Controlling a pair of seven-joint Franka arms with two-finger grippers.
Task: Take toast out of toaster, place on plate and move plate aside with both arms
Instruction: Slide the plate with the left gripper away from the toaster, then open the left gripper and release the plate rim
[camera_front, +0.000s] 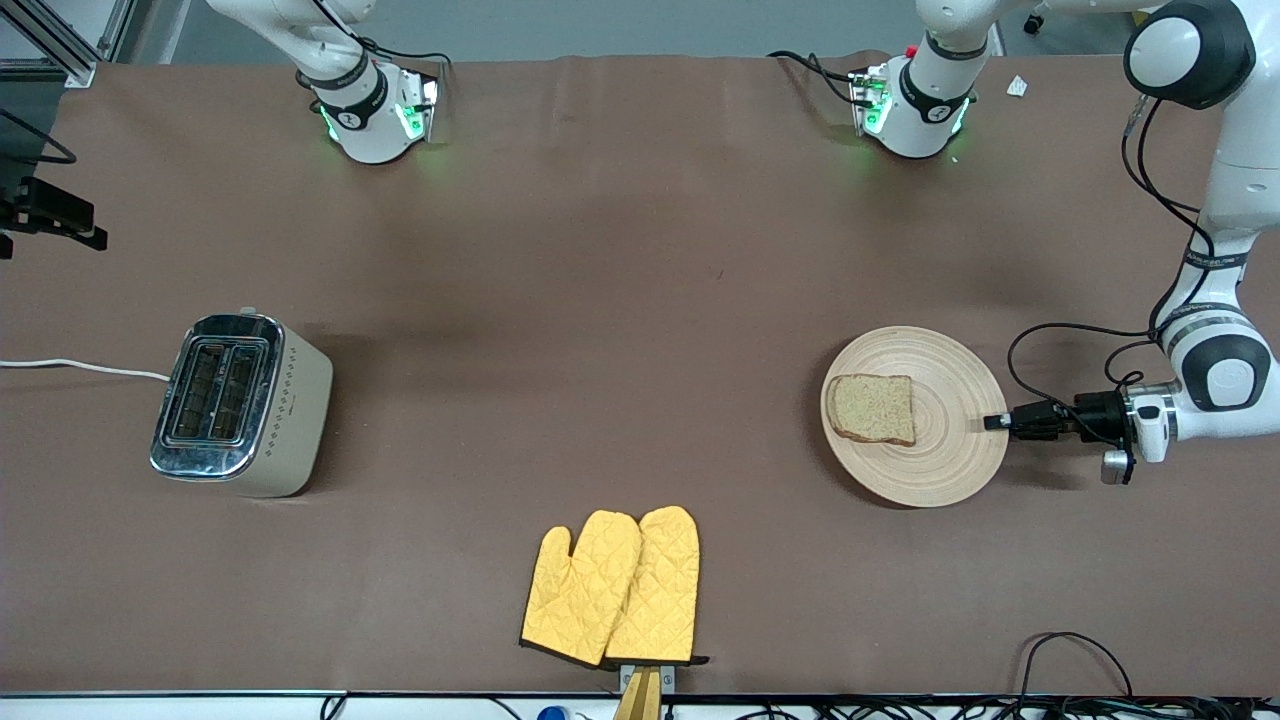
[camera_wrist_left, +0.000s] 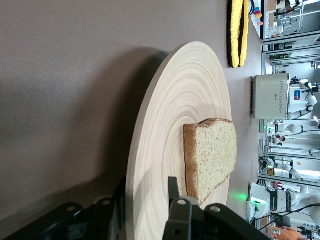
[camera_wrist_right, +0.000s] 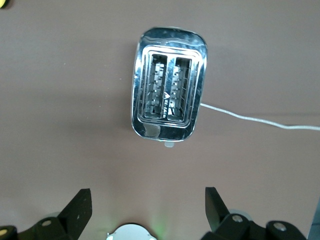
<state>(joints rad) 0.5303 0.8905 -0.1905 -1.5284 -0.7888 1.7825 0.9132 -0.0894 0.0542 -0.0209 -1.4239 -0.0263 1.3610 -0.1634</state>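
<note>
The toast (camera_front: 873, 408) lies flat on the round wooden plate (camera_front: 950, 400), on the part toward the right arm's end. The plate is toward the left arm's end of the table. My left gripper (camera_front: 993, 422) reaches in level at the plate's rim. In the left wrist view the left gripper (camera_wrist_left: 146, 197) has one finger under the rim and one on top of the plate (camera_wrist_left: 170, 125), with the toast (camera_wrist_left: 212, 155) just past it. My right gripper (camera_wrist_right: 146, 192) is open and empty, high over the toaster (camera_wrist_right: 167, 100); its fingers show at the left edge of the front view.
The chrome toaster (camera_front: 235, 400) stands toward the right arm's end, slots empty, with a white cord (camera_front: 80, 367) running off the table. Yellow oven mitts (camera_front: 615, 585) lie at the table's edge nearest the front camera.
</note>
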